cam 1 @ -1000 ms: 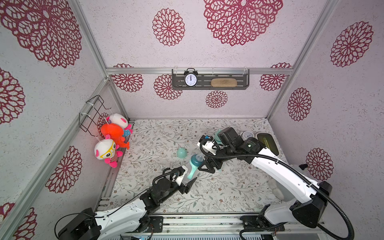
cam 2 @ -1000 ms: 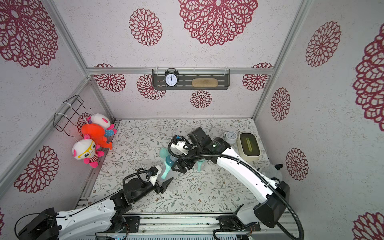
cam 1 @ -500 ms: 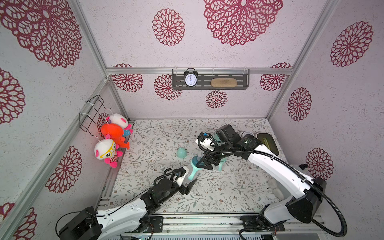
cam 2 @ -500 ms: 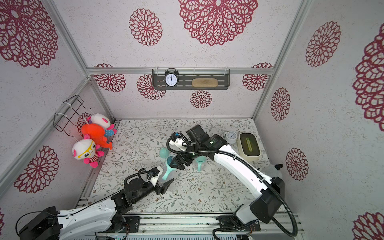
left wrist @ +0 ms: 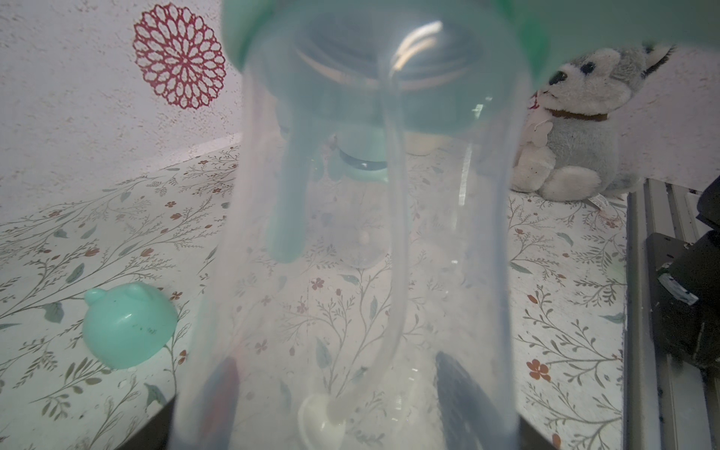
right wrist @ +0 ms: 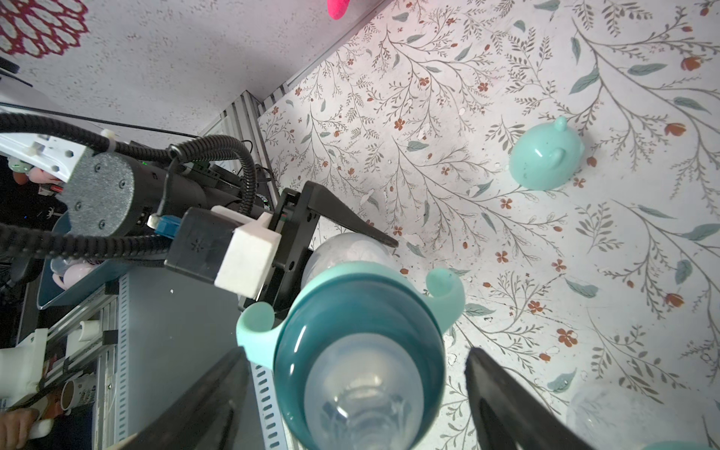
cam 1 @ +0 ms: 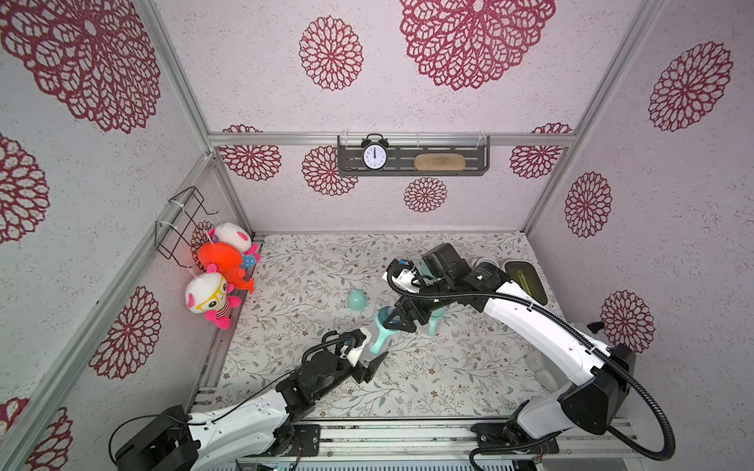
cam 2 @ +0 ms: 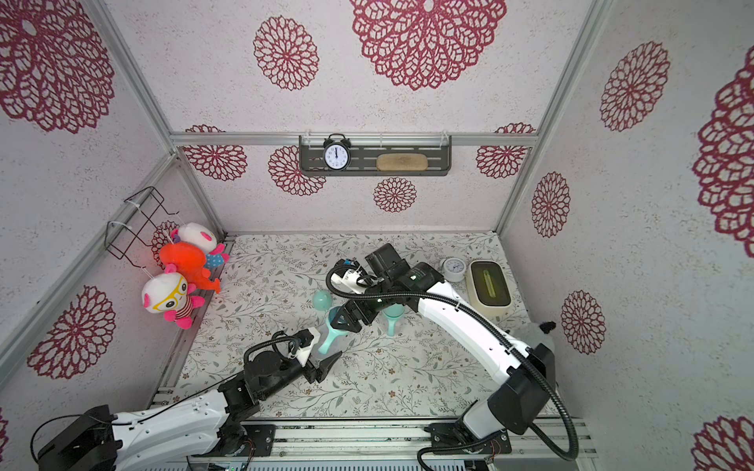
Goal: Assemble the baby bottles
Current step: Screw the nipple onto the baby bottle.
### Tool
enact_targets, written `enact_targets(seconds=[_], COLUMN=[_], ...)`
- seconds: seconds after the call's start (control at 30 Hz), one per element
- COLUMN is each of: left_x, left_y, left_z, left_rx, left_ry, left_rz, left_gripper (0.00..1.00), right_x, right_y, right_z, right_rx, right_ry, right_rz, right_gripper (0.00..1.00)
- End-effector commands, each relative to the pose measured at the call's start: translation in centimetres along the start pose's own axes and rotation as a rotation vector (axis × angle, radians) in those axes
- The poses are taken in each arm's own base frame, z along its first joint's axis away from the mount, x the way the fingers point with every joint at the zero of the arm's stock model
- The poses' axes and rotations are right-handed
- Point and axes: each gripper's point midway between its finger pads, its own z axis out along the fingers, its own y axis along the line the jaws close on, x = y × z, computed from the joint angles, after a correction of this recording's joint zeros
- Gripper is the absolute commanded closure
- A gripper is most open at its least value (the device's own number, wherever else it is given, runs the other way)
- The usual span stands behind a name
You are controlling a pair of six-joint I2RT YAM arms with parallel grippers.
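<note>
My left pincer is clamped tight on the clear lower end of a baby bottle, holding it tilted above the worktop with its top toward my right pincer. My right pincer stands wide, one finger on each side of the bottle's dark teal collar, with a gap showing on one side. A loose mint cap lies on the worktop nearby, apart from both pincers. A second bottle stands just beside my right pincer.
</note>
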Motion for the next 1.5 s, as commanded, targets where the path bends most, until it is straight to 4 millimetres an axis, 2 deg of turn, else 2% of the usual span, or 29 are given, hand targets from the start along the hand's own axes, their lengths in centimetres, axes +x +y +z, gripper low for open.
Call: enact_targets(seconds=[0.0,0.73,0.87,1.03,1.13,1.27,1.33,1.43,1.47], left_x=[-2.3,-2.6,-2.6,-3.0,-3.1,-3.4,-3.6,-3.9,-4.0], left_y=[-0.4,-0.4,-0.4,-0.2,0.6,1.7,1.9,2.0,1.9], left_z=[-0.1,-0.2,-0.2,-0.2,-0.1,-0.3,-0.4,-0.3,-0.3], left_rx=[0.007,0.004,0.003,-0.015,-0.066,-0.136,-0.16,-0.182,-0.183], left_ry=[-0.072,-0.077,-0.078,-0.081,-0.063,-0.076,-0.08,-0.081,-0.081], left_rz=[0.006,0.01,0.01,0.012,0.021,0.025,0.039,0.059,0.067], left_gripper=[1.0,1.0,1.0,1.0,1.0,1.0,1.0,1.0,1.0], right_x=[-0.9,-0.6,-0.7,-0.6,-0.6,-0.8,-0.8,-0.7,-0.6], right_y=[0.5,0.0,0.3,0.4,0.1,0.6,0.0,0.2,0.1], right_z=[-0.4,0.1,0.2,0.5,0.5,0.7,0.7,1.3,1.5], right_rx=[-0.023,-0.021,-0.038,-0.048,-0.019,-0.002,0.04,0.028,0.032], right_ry=[-0.026,-0.011,-0.013,0.005,0.033,0.054,0.07,0.094,0.105], right_rz=[-0.005,0.017,0.021,0.047,0.109,0.237,0.349,0.524,0.578], right_gripper=[0.12,0.17,0.22,0.34,0.41,0.48,0.5,0.64,0.62])
